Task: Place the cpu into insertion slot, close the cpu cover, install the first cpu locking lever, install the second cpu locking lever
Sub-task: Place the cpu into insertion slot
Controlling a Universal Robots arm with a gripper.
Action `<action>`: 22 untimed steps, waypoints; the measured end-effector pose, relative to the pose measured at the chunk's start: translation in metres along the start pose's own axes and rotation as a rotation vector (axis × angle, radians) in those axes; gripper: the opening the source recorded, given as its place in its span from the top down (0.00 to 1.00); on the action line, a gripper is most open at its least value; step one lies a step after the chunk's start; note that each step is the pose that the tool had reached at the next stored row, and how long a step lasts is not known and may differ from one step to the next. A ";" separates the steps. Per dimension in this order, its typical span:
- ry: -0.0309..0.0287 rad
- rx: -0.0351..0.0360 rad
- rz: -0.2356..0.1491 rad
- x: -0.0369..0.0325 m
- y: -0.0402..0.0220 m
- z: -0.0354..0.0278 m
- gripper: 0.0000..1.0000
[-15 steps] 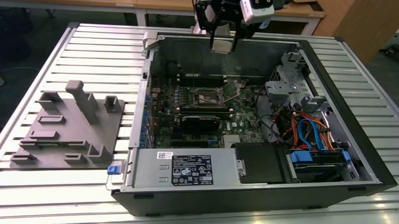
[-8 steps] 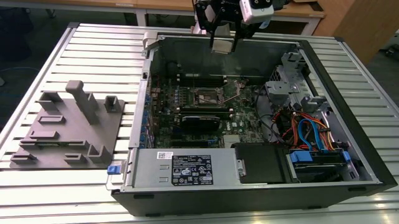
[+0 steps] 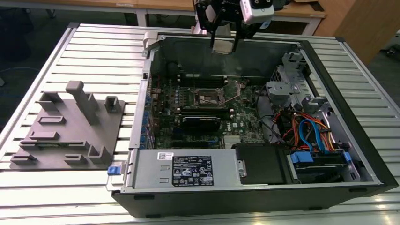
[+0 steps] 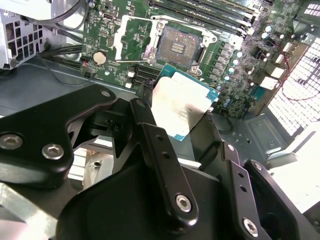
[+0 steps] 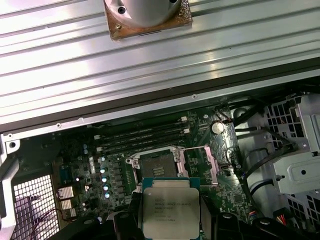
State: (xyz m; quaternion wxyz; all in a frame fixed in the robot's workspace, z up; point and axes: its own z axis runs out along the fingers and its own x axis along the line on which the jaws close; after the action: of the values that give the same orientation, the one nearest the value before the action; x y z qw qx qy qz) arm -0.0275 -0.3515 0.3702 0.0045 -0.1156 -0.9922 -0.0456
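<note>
Second wrist view: cpu (image 4: 184, 102) in gripper (image 4: 178, 120), above the insertion slot (image 4: 177, 46).

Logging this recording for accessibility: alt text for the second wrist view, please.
The black gripper holds the flat square silvery-topped cpu over the green circuit board, not yet in the dark square insertion slot; the thin silver cpu cover stands open beside it.

The cpu (image 4: 182, 102), silver-topped with a green edge, is suspended clear above the insertion slot (image 4: 177, 46). The slot is empty. The cpu cover (image 4: 131, 37) is hinged open beside the slot.
</note>
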 end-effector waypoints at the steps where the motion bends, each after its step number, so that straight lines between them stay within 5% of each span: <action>1: -0.0003 0.0000 0.004 0.0000 0.0000 0.0000 0.46; 14: -0.0111 -0.0026 0.123 0.0000 -0.0001 0.0006 0.46; 22: -0.0125 -0.0027 0.139 0.0000 -0.0001 0.0005 0.46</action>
State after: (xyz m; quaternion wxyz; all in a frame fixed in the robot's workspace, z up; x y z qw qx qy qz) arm -0.0276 -0.3515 0.3697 0.0012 -0.1845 -0.9818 -0.0458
